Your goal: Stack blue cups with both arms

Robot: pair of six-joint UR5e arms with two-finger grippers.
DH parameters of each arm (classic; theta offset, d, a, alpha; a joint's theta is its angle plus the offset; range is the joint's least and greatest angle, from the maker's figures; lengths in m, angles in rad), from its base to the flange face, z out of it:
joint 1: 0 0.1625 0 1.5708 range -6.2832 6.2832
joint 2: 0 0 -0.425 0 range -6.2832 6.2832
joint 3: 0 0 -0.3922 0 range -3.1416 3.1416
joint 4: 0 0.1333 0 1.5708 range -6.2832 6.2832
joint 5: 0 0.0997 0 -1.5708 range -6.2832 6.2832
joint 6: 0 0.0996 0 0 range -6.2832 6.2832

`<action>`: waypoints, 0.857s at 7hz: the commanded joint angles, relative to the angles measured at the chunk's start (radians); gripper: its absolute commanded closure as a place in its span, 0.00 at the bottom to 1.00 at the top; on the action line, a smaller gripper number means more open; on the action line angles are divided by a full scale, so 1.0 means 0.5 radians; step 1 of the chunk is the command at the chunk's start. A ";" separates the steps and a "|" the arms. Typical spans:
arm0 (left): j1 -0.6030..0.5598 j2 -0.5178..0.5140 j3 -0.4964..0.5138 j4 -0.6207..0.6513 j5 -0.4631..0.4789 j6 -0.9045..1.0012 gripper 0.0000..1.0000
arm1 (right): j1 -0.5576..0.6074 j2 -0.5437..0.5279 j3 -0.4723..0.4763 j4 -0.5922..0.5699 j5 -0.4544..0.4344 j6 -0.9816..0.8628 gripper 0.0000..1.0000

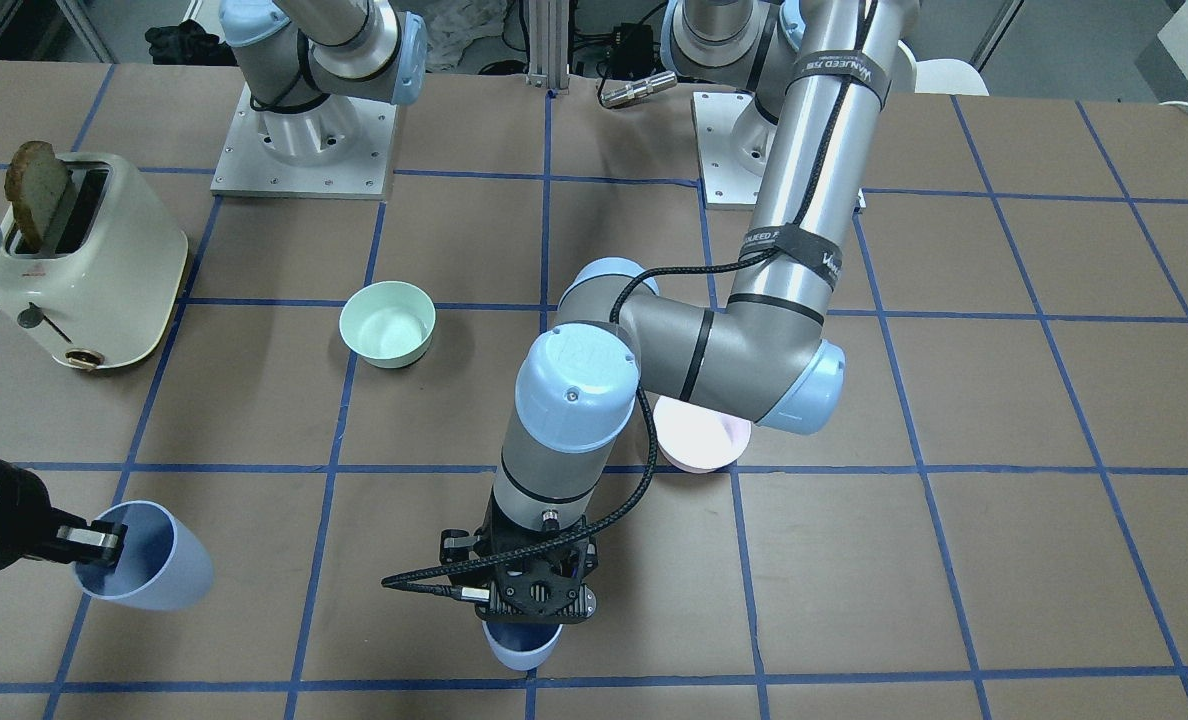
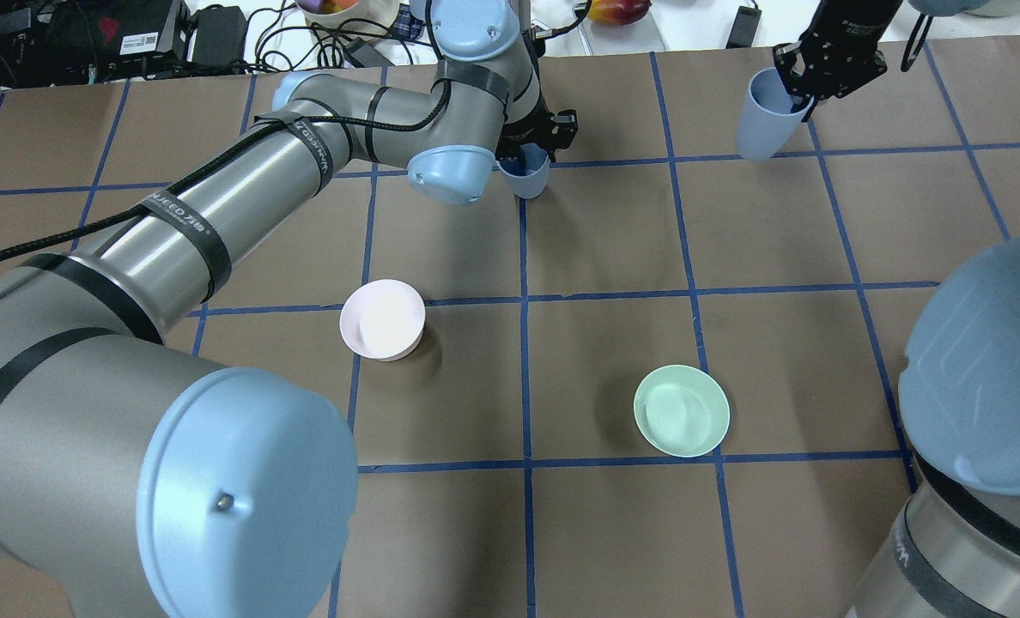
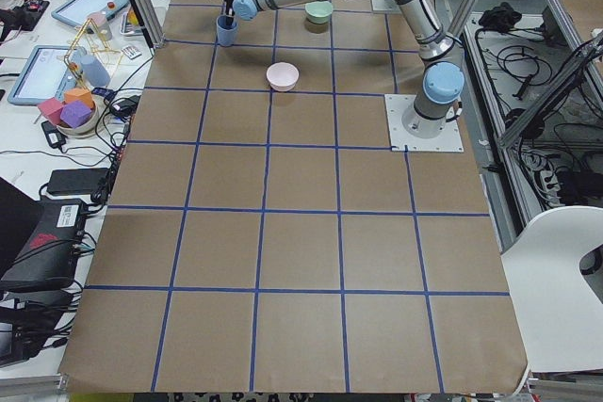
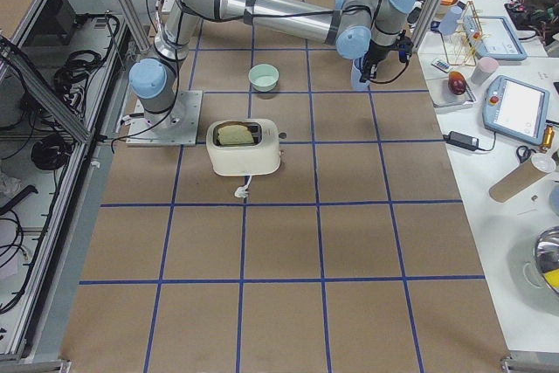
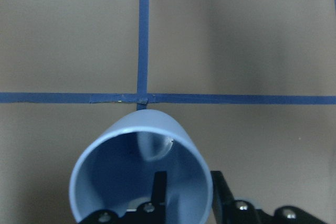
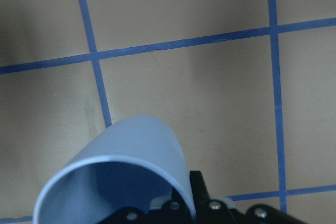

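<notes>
Closest to the lens, low in the left wrist view, gapes the mouth of one small periwinkle-blue plastic tumbler (image 5: 113, 177). We see the left pincer (image 5: 189, 195) letting go of its wall, one black finger (image 5: 159, 187) inside and the other outside the rim. Its twin, the second periwinkle-blue tumbler (image 6: 134, 148), fills the lower left of the right wrist view. The right pincer (image 1: 94, 543) nips its rim.

In the overhead frame the first cup appears at upper centre over a blue tape crossing and the second hangs at upper right, well apart. We cannot tell whether the first cup's base touches the brown taped counter (image 2: 613, 532); the second's does not.

We judge the step in hand to be bringing the two together. To do it well, we would leave one cup upright and steady, carry the other above it, line up the axes and lower it straight in. The finger inside the receiving cup may block full nesting, so that grip is letting go first. The pale pink bowl (image 2: 383, 319) and mint-green bowl (image 2: 682, 410) lie mid-frame, away from that path.

The silver-grey left arm (image 2: 218, 215) stretches from lower left to upper centre, its elbow bent and its wrist pointing down. The right arm (image 2: 982, 369) looms at lower right, and its wrist enters from the upper right corner.
</notes>
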 commanded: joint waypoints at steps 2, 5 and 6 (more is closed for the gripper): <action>0.121 0.369 0.022 -0.813 -0.052 0.216 0.00 | 0.282 -0.002 -0.122 0.040 0.035 0.426 1.00; 0.234 0.897 -0.039 -1.855 0.043 0.509 0.00 | 0.632 0.007 -0.147 0.006 0.077 0.917 1.00; 0.277 1.054 -0.219 -1.927 0.070 0.512 0.02 | 0.685 0.026 -0.147 -0.039 0.129 0.998 1.00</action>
